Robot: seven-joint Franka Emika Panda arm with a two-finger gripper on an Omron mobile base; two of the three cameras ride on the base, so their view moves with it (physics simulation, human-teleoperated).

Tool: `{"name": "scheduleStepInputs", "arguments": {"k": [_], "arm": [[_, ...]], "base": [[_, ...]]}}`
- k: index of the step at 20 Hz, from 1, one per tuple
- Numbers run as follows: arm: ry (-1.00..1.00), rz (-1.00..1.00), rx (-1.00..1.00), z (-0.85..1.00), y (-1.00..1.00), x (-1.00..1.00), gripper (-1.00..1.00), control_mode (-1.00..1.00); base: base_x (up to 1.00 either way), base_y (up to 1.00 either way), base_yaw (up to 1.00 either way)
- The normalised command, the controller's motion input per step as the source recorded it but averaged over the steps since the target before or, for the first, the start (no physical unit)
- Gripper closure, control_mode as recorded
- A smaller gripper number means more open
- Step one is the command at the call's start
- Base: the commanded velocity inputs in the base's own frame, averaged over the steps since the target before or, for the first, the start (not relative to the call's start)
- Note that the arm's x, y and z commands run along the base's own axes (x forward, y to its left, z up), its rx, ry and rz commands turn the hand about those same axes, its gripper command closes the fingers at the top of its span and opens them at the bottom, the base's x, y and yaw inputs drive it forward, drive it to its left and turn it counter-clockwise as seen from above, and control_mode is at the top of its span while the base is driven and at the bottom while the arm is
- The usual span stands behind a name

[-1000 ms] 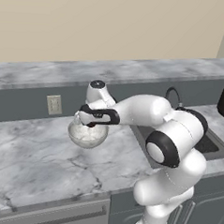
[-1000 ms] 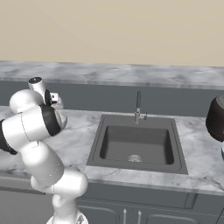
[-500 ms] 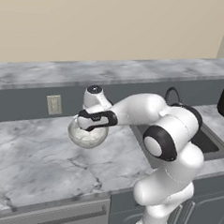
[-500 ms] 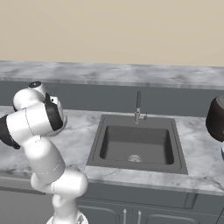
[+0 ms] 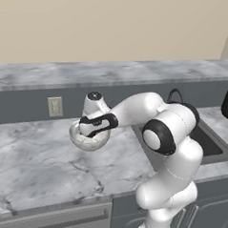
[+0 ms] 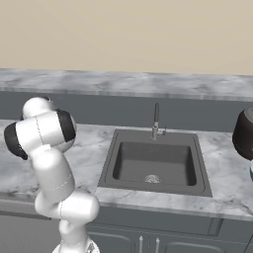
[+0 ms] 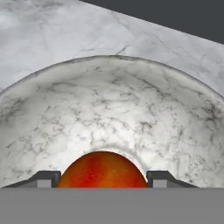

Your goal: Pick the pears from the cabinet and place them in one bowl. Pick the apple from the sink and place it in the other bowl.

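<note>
The apple (image 7: pixel 102 170), smooth and red-orange, sits between my two dark fingertips (image 7: pixel 46 178), which touch its sides. My gripper (image 7: pixel 102 180) is shut on the apple just inside the other bowl (image 7: pixel 109 109), whose whitish walls have dark, marble-like veins. In the left base view the gripper (image 5: pixel 90 131) hangs over that marbled bowl (image 5: pixel 88 142) on the counter, left of the sink (image 5: pixel 205 140). The sink (image 6: pixel 153 163) basin holds nothing. The pears, the cabinet and the first bowl are out of view.
A thin faucet (image 6: pixel 155 118) stands behind the sink. A dark rounded appliance (image 6: pixel 244 134) sits on the counter at the far right. A wall outlet (image 5: pixel 54 106) is on the grey backsplash behind the bowl. Marble counter (image 5: pixel 31 168) spreads left and in front.
The hand has sunk slightly lower into the marbled bowl and the arm's elbow has shifted a little. The apple stays between the fingers.
</note>
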Motion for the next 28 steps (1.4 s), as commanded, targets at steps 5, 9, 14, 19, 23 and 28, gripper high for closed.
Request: {"name": "scheduleStepInputs", "arguments": {"k": [5, 9, 14, 19, 23, 28], "arm": [[0.04, 0.0, 0.0, -0.19, 0.06, 0.2, 1.0, -1.0], [0.05, 0.0, 0.0, -0.16, 0.06, 0.18, 1.0, -1.0], [0.01, 0.0, 0.0, -0.15, 0.11, 0.1, 1.0, -1.0], [0.0, 0.0, 0.0, -0.07, 0.09, -0.03, -1.0, -1.0], [0.0, 0.0, 0.0, -0.01, 0.0, -0.13, -1.0, -1.0], [0.0, 0.0, 0.0, 0.01, 0.0, -0.15, -1.0, -1.0]], "base": [[0.0, 0.0, 0.0], [0.0, 0.0, 0.0], [0.0, 0.0, 0.0], [0.0, 0.0, 0.0], [0.0, 0.0, 0.0], [0.0, 0.0, 0.0]]}}
